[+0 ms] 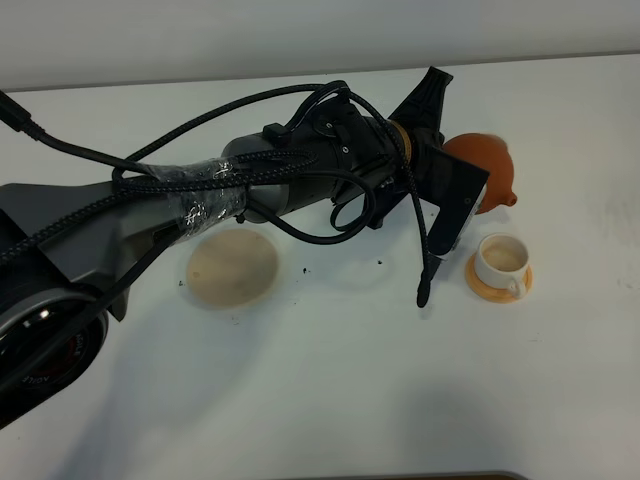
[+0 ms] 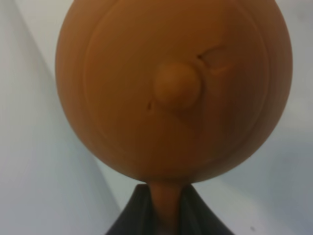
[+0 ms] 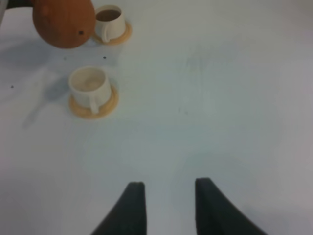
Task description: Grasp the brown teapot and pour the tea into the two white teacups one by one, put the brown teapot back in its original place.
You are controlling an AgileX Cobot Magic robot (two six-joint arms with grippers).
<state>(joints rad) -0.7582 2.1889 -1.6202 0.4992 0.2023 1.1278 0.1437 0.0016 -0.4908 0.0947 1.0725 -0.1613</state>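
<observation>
The brown teapot hangs in the air at the right, its lid knob facing the left wrist camera. My left gripper is shut on its stubby handle, and the arm reaches across the middle of the table. One white teacup on an orange saucer stands just in front of the pot, pale inside. In the right wrist view, the teapot hovers beside the other teacup, which holds dark tea; the pale cup is nearer. The beige coaster lies bare. My right gripper is open over bare table.
The left arm's dark body and looped cables cover the table's middle; the gripper and teapot hide the second cup from the high camera. A loose cable end dangles near the front cup. Small dark specks dot the white table.
</observation>
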